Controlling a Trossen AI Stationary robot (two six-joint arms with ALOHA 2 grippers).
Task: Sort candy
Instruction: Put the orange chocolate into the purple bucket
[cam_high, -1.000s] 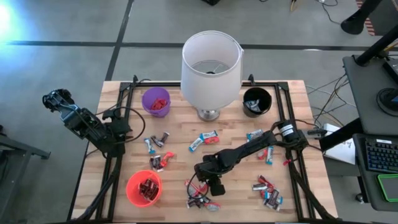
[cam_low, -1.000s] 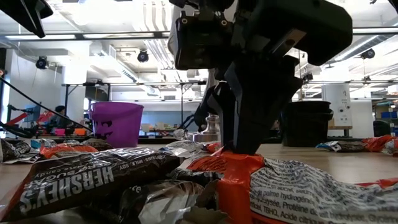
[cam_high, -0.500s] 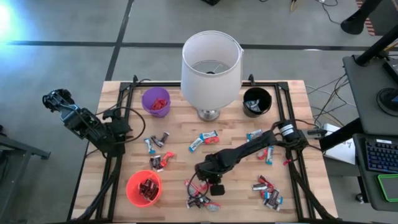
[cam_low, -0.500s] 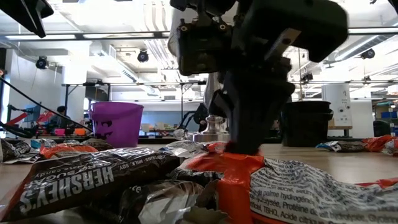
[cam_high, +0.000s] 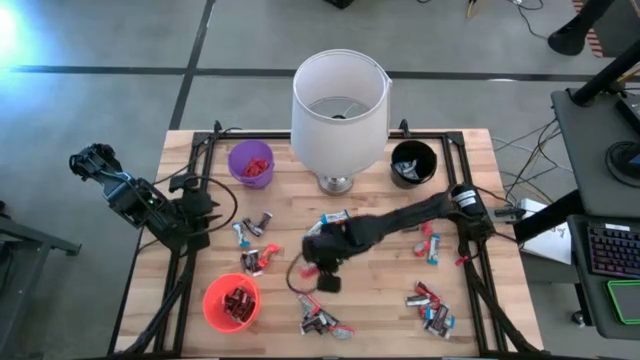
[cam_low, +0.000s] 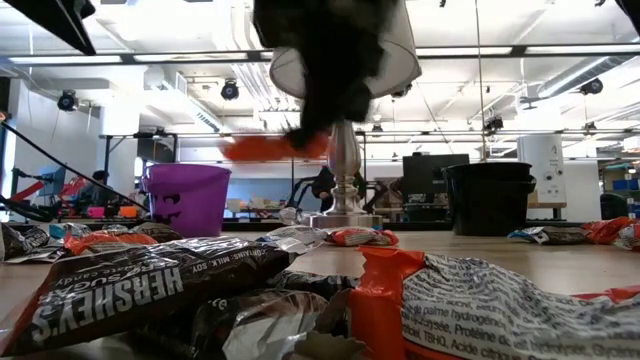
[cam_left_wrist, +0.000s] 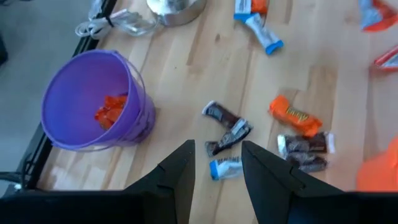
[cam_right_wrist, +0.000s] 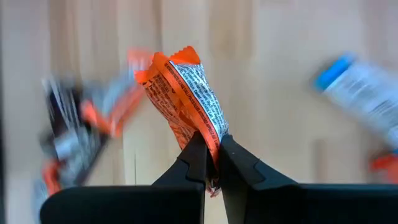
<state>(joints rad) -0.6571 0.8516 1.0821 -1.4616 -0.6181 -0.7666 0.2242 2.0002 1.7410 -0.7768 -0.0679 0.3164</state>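
Observation:
My right gripper (cam_right_wrist: 212, 148) is shut on an orange-wrapped candy (cam_right_wrist: 180, 87) and hangs above the middle of the table (cam_high: 318, 272). In the low view the candy is an orange blur (cam_low: 275, 148) high above the board. More candy lies scattered on the wooden table (cam_high: 380, 290), in loose groups (cam_high: 252, 245) (cam_high: 430, 308). My left gripper (cam_left_wrist: 217, 171) stands open over the table's left side, above loose candy (cam_left_wrist: 227, 134) and touching nothing. My right gripper pinches one end of the orange wrapper (cam_right_wrist: 210, 138) between its two fingertips. The fingers slant down from above. The rest of the candy sticks out past the fingertips, lifted clear of the table.
A purple cup (cam_high: 250, 163) with red pieces stands far left, a black cup (cam_high: 413, 163) far right and a red cup (cam_high: 232, 302) near left. A white-shaded lamp (cam_high: 340, 100) stands at the far middle. A candy pile (cam_low: 200, 290) lies close to the low camera.
My right gripper has taken hold of the orange candy that lay on the table under it. It then rose and went toward the table's left and far side. The candy has been lifted clear of the board.

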